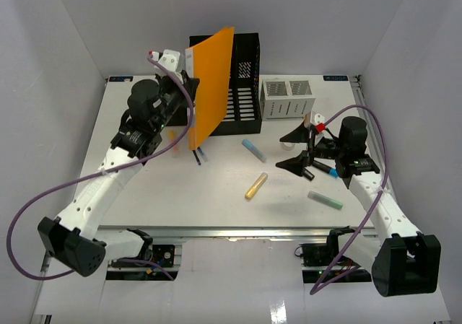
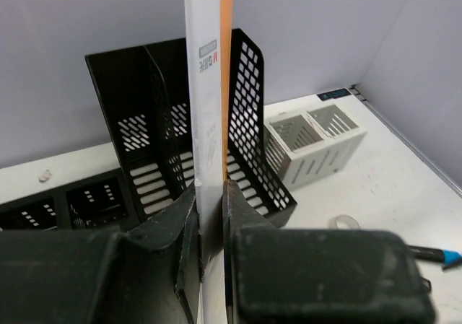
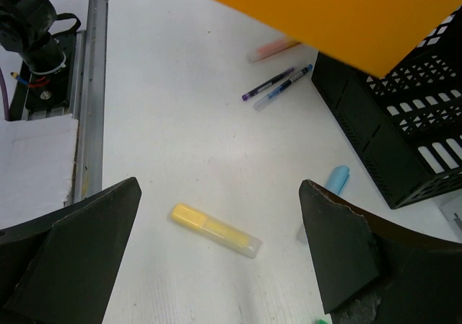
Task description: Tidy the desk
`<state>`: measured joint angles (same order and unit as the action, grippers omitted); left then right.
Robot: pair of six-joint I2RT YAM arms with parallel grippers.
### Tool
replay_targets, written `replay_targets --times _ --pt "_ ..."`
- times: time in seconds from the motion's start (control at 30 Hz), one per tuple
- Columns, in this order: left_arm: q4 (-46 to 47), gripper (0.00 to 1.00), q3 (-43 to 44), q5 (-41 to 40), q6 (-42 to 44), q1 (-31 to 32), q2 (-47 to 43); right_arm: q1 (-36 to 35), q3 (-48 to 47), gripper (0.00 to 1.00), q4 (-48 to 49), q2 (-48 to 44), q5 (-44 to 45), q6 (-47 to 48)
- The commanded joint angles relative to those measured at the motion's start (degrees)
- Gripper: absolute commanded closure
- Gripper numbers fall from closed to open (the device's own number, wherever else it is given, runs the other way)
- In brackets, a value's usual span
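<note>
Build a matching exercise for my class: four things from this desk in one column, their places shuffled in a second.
1. orange folder
2. yellow marker
3. white pen holder
4. green marker

A. lying in the middle of the desk
B. lying beside the right arm
C. right of the black rack
D. held upright in the left gripper

Pairs: 1-D, 2-A, 3-C, 4-B

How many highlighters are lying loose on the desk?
4: yellow in the middle of the desk; blue near the rack; green by the right arm; pink, blurred, beyond the pens in the right wrist view. Others may hide under the folder or arms.
</note>
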<state>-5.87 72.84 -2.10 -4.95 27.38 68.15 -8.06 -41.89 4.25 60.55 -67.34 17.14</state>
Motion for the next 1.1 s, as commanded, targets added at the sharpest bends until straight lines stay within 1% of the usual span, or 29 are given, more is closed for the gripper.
replay_targets --times 0.0,0.1,0.27,0.43,0.6,0.7,0.8,1.07 --pt "9.15 1.0 10.96 -3.35 2.53 -0.22 6.97 2.45 3.07 0.03 10.43 -2.56 -4.03 -6.18" --pt "9.37 1.0 15.35 -4.94 3.54 -0.22 12.2 3.63 3.19 0.03 10.65 -3.02 -4.63 -6.35" --pt "12.11 1.0 19.37 -5.88 4.16 -0.31 18.96 4.68 3.88 0.03 11.19 -3.25 -5.39 -6.41" --pt "15.59 1.0 23.22 -6.67 3.5 -0.31 25.44 5.36 4.24 0.03 12.03 -3.34 -5.87 -7.22" --pt "18.7 1.0 26.01 -10.02 0.89 -0.31 31.0 5.89 4.94 0.03 13.62 -3.4 -5.96 -8.44" --pt "20.82 1.0 25.12 -11.23 -0.83 -0.31 32.66 5.96 5.19 0.03 14.12 -3.22 -5.96 -8.79" --pt "24.73 1.0 21.6 -12.67 -2.09 -0.3 32.65 5.96 5.33 0.02 14.22 -3.16 -5.96 -8.79" --pt "37.41 1.0 7.03 -14.34 -2.07 1.47 29.91 6.04 5.42 0.02 14.47 -2.98 -6.13 -8.79"
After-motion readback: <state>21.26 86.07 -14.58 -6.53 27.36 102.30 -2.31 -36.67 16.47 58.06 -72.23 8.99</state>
